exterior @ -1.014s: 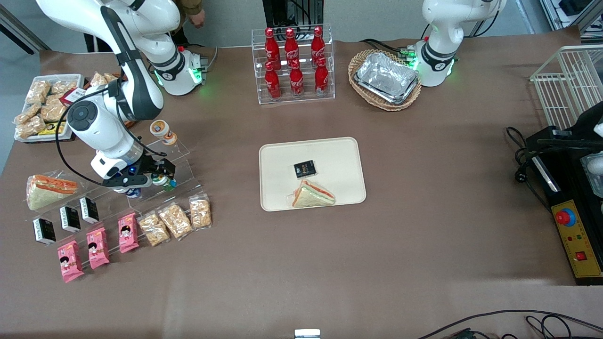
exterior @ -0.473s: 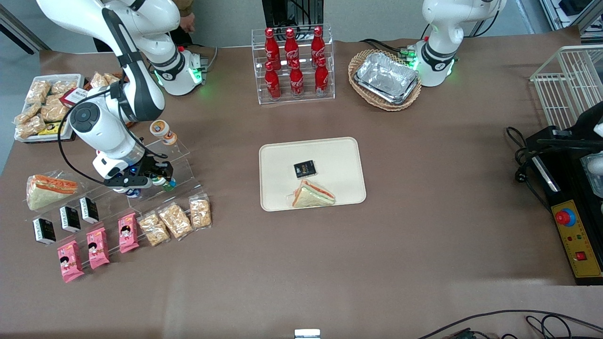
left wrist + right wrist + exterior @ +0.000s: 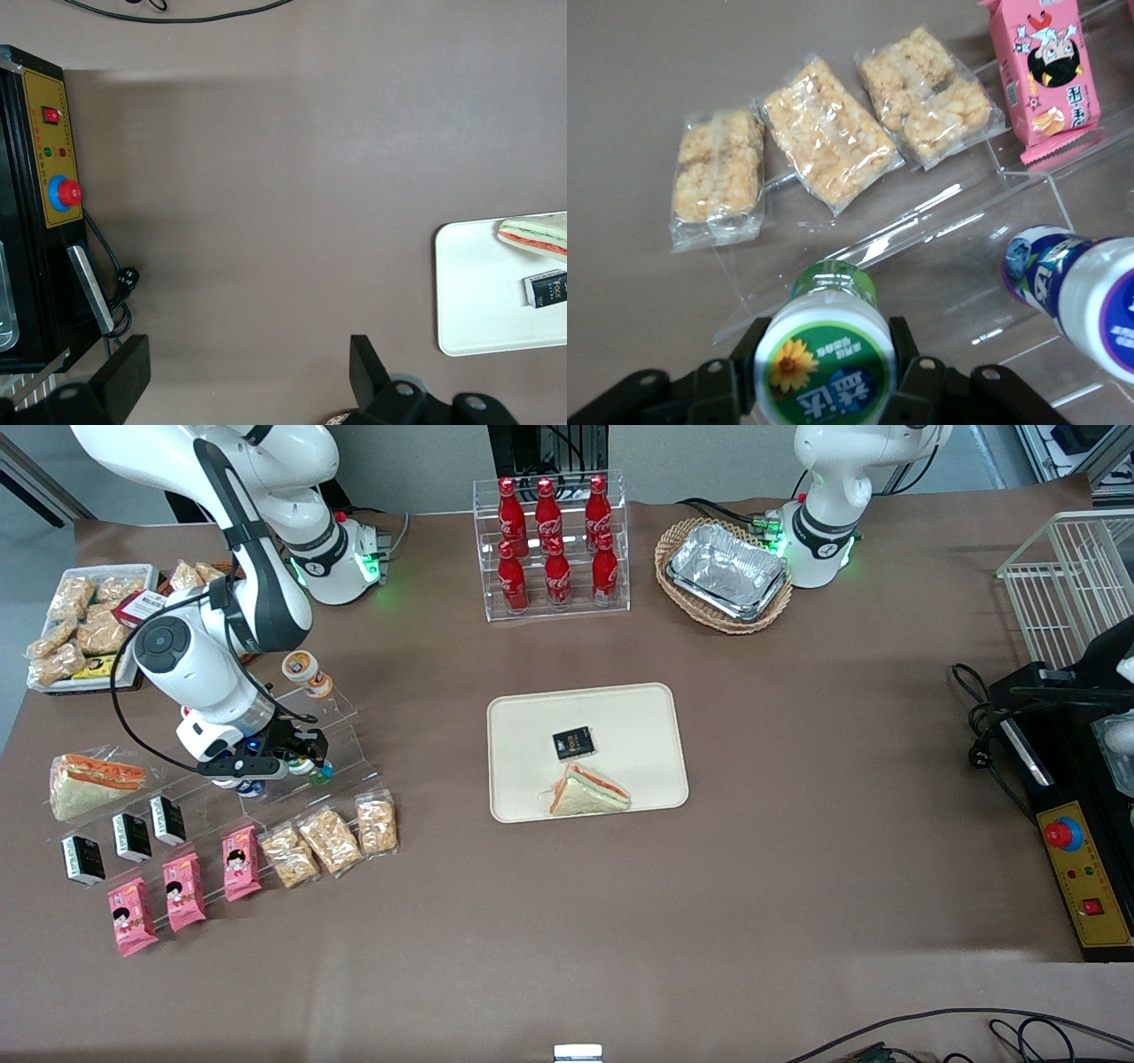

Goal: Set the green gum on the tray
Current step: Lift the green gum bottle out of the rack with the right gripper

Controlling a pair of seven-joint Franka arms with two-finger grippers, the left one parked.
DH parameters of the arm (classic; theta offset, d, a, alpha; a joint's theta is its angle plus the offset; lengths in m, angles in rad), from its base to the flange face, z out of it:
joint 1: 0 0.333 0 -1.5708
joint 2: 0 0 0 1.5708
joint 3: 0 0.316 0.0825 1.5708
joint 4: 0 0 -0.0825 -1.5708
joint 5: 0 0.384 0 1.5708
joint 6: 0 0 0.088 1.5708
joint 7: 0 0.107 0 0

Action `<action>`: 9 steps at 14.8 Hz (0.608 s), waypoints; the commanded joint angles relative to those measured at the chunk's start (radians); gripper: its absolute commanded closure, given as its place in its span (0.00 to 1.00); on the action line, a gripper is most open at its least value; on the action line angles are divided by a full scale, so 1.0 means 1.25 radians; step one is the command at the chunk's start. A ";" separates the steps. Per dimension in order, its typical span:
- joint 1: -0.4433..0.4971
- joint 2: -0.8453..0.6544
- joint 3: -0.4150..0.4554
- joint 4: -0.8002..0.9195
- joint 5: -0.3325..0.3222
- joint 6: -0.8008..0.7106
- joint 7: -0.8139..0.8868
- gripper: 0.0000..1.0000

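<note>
A: What is staying hidden?
B: In the front view the gripper (image 3: 297, 760) is covering most of the green gum (image 3: 310, 766); only a sliver of lid and label is peeking out.

A: And around it?
B: A blue-lidded canister (image 3: 1076, 288) is standing just beside it on the clear stepped stand (image 3: 957, 221), with three bags of puffed snacks (image 3: 828, 133) and a pink carton (image 3: 1045, 71) lying near.

A: Which way is the gum pointing?
B: It is standing nearly upright, its lid facing the wrist camera.

A: The jaws?
B: They are pressing the green gum (image 3: 824, 359) from both sides. The tray (image 3: 523, 726) is sitting well apart, carrying a sandwich (image 3: 589, 790) and a black packet (image 3: 573, 743).
</note>
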State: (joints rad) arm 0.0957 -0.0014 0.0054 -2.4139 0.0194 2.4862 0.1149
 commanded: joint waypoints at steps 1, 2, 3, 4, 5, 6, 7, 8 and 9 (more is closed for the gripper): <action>0.006 -0.018 -0.002 0.097 -0.008 -0.143 0.011 0.61; 0.006 -0.017 -0.002 0.144 -0.009 -0.205 0.010 0.61; 0.006 -0.017 -0.001 0.195 -0.009 -0.274 0.008 0.61; 0.006 -0.016 -0.001 0.246 -0.008 -0.344 0.006 0.61; 0.006 -0.016 -0.001 0.292 -0.007 -0.405 0.007 0.61; 0.008 -0.017 0.001 0.329 -0.002 -0.465 0.012 0.61; 0.026 -0.018 -0.001 0.367 0.002 -0.526 0.015 0.61; 0.035 -0.018 -0.001 0.408 0.003 -0.575 0.017 0.61; 0.035 -0.018 -0.001 0.449 0.004 -0.624 0.023 0.61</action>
State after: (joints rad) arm 0.1121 -0.0408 0.0069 -2.0024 0.0199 1.8776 0.1155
